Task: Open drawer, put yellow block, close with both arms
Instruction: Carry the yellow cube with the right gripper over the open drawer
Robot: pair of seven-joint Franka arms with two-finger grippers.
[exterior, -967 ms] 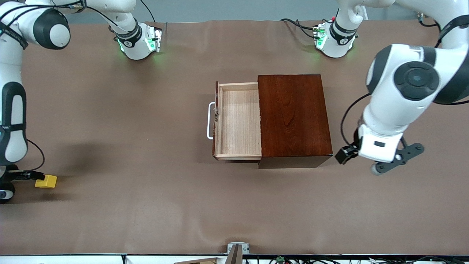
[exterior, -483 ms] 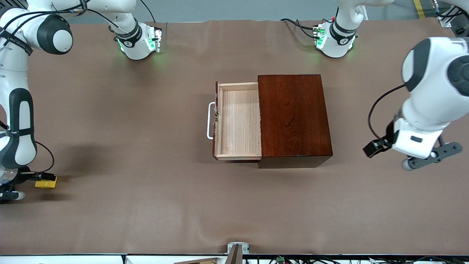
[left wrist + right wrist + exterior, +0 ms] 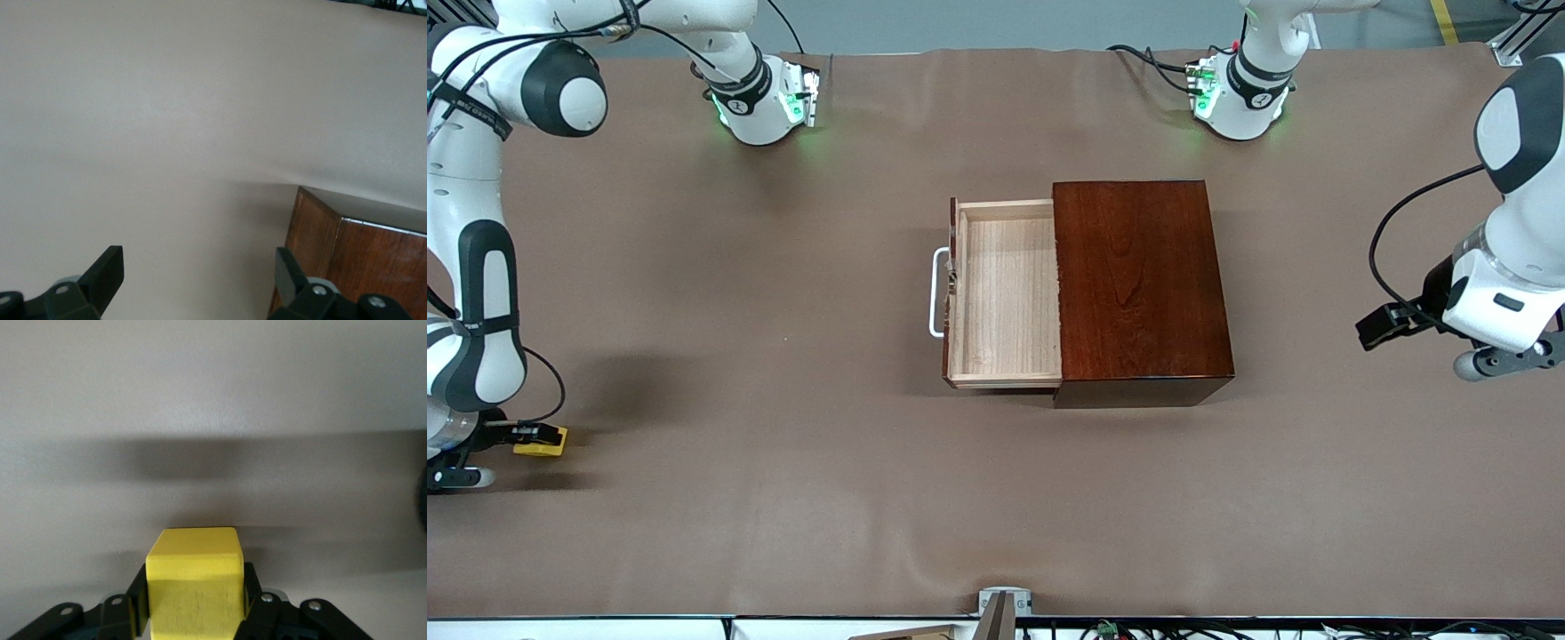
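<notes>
Right gripper (image 3: 532,435) fingers clamped on yellow block (image 3: 543,442), on the counter (image 3: 783,498) at the drawer's (image 3: 1005,293) 8 o'clock. Drawer open. Left gripper (image 3: 199,273) fingers apart, beside box (image 3: 1143,284).

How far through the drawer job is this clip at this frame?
Done: the drawer stands pulled out of the wooden box and is empty. In hand: the right gripper has shut on the yellow block at the right arm's end of the table. The left gripper waits open beside the box. Left: placing the block, closing.

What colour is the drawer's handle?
White; the handle shows best in the front view.
</notes>
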